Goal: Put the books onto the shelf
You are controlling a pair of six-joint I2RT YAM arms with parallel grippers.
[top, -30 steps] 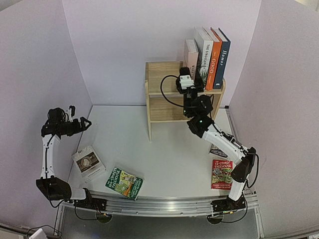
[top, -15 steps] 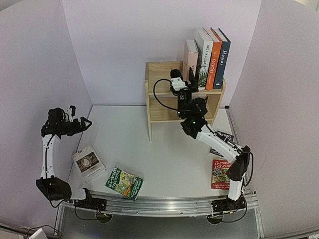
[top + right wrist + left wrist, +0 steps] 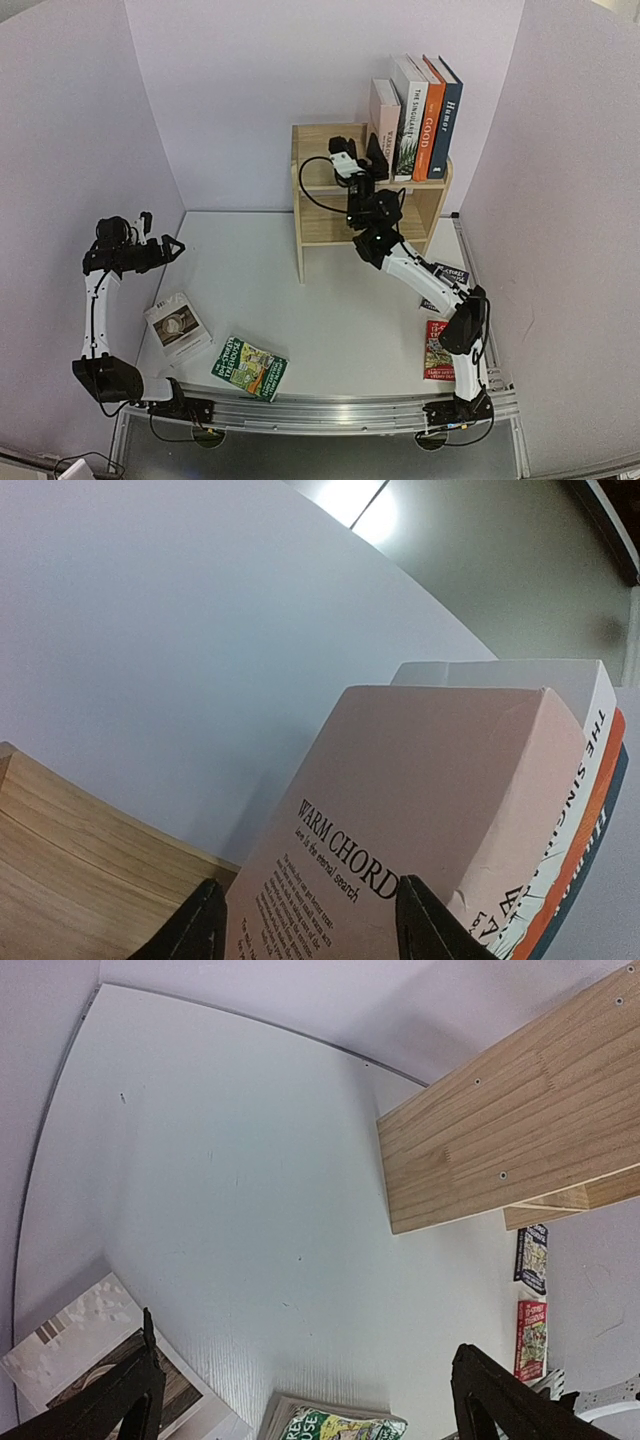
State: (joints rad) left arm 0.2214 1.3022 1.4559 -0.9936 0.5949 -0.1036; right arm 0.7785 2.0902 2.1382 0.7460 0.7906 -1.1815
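backdrop: lilac walls (image 3: 250, 80) close round a white counter (image 3: 320, 290), with the shelf (image 3: 300, 240) at the back centre.
shelved books: four stand upright, spines toward me, on the shelf's top board (image 3: 322, 150): pink book (image 3: 400, 810), white palm-leaf book (image 3: 408, 110), orange "good" (image 3: 428, 120), dark blue "humor" (image 3: 447, 110). they are packed to the right end, which leaves room on the left.
right fingers (image 3: 374, 156): apart, clamped on nothing, raised beside the pink book's cover; i cannot tell if they touch it. i judge they are there to keep the end book from tipping.
left fingers (image 3: 170, 243): spread wide and empty, hanging over the counter's left side, near the loose books there.
loose books: white "afternoon tea" book (image 3: 178, 325) and green treehouse paperback (image 3: 249, 367) lie flat on the left; red treehouse paperback (image 3: 443, 350) and a darker paperback (image 3: 447, 277) lie flat by the right arm (image 3: 425, 275).
progress: about half shelved, by my reckoning.
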